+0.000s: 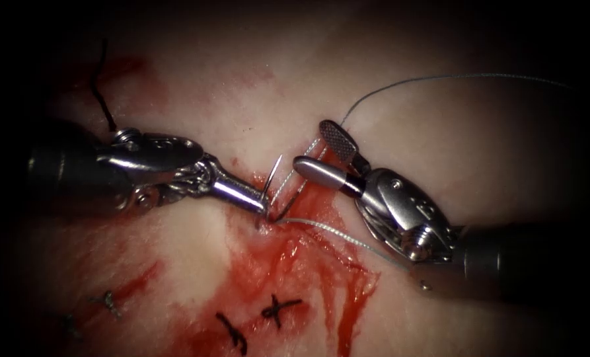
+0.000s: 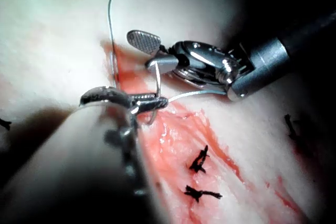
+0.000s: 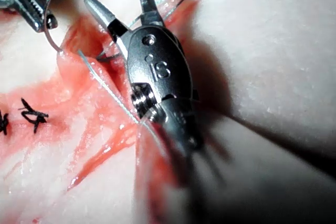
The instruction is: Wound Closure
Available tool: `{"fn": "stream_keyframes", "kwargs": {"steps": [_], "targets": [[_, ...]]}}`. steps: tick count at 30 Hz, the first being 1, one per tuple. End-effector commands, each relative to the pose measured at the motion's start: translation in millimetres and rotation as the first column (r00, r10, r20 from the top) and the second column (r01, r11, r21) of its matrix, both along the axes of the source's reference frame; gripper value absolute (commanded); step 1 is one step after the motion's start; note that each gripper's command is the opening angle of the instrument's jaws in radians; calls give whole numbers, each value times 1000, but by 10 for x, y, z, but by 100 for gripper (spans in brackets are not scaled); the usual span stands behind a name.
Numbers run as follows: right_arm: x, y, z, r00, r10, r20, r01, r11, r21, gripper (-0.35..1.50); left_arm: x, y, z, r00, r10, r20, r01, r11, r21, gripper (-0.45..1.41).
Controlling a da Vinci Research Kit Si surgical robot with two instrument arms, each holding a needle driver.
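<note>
We see the pale, glistening slab of pork tissue (image 1: 440, 132), soft and fatty, its surface streaked with wet red fluid (image 1: 295, 264) that runs down along the open cut (image 1: 288, 218). The thin, curved steel needle (image 1: 271, 182) stands at the left lip of the cut, its sharp tip pointing up and free while its lower curve dips to the tissue at the cut. The left end effector (image 1: 258, 203), a slim polished metal needle driver, is closed on the needle low along its curve, just above the tissue. The right end effector (image 1: 321, 153), a bulkier shiny steel tool, sits just right of the cut with its two jaws spread apart and holding nothing; one jaw shows a finely cross-hatched face. A fine grey thread (image 1: 347, 238) leaves the needle's base, crosses the red fluid under the right tool, and another length arcs away over the tissue. Dark, knotted stitches (image 1: 278, 309) with short bristly ends lie lower along the cut.
</note>
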State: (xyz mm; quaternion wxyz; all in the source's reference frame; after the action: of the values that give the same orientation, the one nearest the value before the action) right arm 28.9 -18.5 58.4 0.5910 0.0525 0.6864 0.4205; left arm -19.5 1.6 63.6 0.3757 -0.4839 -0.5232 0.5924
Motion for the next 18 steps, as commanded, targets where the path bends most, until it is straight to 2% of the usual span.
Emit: {"fn": "stream_keyframes", "kwargs": {"steps": [1, 6, 8, 11, 13, 14, 15, 18], "targets": [[7, 1, -1, 1000, 0, 1, 0, 1000, -2, 111, -6, 3, 3, 998, -48, -34, 51, 997, 65, -45], [4, 9, -10, 1000, 6, 9, -6, 1000, -5, 110, -4, 36, -8, 983, -151, -109, 170, 965, 199, -45], [3, 13, -14, 1000, 7, 11, -7, 1000, -6, 110, 9, 53, -10, 964, -187, -187, 236, 927, 292, -45], [4, 13, -15, 1000, 4, 10, -4, 1000, -5, 108, 24, 57, -9, 948, -195, -251, 273, 905, 328, -45], [5, 12, -17, 1000, -8, 5, 8, 1000, -6, 99, 39, 61, -10, 928, -199, -315, 315, 870, 380, -45], [5, 13, -21, 1000, -16, 1, 16, 1000, -4, 84, 46, 64, -12, 916, -203, -346, 342, 846, 409, -45], [5, 14, -23, 1000, -20, -1, 20, 1000, -2, 79, 50, 66, -13, 909, -208, -362, 361, 827, 431, -45], [8, 17, -33, 1000, -29, -7, 29, 1000, 5, 64, 60, 79, -28, 904, -206, -376, 383, 780, 495, -45]]}}
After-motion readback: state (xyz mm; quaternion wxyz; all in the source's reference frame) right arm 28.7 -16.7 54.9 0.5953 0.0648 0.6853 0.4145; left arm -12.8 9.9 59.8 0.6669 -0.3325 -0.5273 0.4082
